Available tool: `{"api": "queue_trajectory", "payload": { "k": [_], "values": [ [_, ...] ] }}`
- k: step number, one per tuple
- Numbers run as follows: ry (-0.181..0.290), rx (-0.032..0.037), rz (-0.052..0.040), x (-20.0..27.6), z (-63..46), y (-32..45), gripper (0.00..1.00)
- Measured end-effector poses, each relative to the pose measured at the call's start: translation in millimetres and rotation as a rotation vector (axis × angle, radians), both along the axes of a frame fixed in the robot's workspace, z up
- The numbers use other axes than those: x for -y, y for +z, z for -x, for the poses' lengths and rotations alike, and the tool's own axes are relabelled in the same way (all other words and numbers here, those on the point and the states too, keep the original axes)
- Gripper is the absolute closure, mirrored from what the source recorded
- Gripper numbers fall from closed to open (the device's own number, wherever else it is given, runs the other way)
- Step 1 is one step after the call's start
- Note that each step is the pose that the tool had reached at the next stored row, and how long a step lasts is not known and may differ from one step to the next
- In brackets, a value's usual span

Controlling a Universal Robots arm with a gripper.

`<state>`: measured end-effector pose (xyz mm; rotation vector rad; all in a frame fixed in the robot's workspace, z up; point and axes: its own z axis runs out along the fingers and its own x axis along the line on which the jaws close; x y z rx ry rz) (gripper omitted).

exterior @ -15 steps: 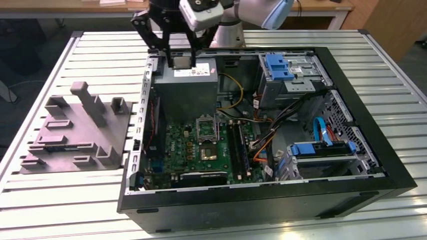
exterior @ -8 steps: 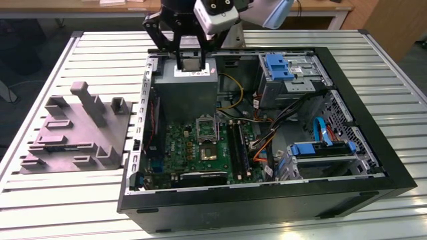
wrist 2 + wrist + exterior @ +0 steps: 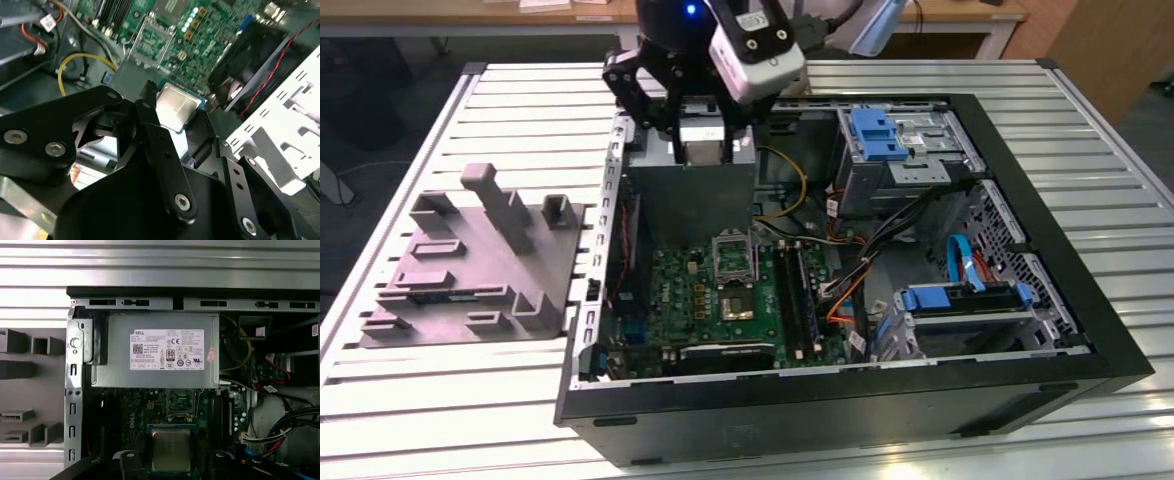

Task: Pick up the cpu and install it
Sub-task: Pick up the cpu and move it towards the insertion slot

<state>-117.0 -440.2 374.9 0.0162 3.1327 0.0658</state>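
Your slatted metal tabletop [image 3: 454,400] carries everything here. Most of it is taken up by the black computer case [image 3: 854,410], which lies on its side with the panel off, so you look straight into it. On the exterior view's left, just beside the case, sits a grey moulded fixture [image 3: 467,270] with upright posts and slots. Inside the case, at the far end on that same side, you have the big grey power supply [image 3: 160,350] with its white label. Nearer than it, the green motherboard [image 3: 720,300] lies flat on the case floor. On the exterior view's right are two drive cages with blue fittings, one far [image 3: 881,135] and one near [image 3: 961,300], with loose cables between them and the board (a yellow cable [image 3: 787,185] loops just beside the power supply).

Your arm comes in from the far side. Its black claw [image 3: 700,140] hangs above the far end of the case, over the power supply. The dark metal-framed socket [image 3: 734,255] sits on the motherboard, just on the near side of the power supply, below the claw and apart from it.

The claw is pinching the cpu [image 3: 171,450]. In both wrist views you can see a black finger against each of two opposite edges, with the silvery top face showing between them. The cpu is lifted clear of the board and is not yet in the socket
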Motion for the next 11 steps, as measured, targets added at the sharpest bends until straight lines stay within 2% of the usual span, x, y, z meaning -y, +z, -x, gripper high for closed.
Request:
{"api": "queue_trajectory", "payload": {
  "k": [2, 4, 9, 11],
  "values": [
    [0.0, -0.0001, 0.0002, 6.4, -0.8, -0.8, 0.53],
    [0.0, 0.0001, -0.0001, 9.9, -4.1, -1.9, 0.53],
    [0.0, -0.0001, 0.0001, 10.6, -26.1, -5.4, 0.53],
    [0.0, -0.0001, 0.0, 10.7, -30.1, -6.0, 0.53]
  ]
}}
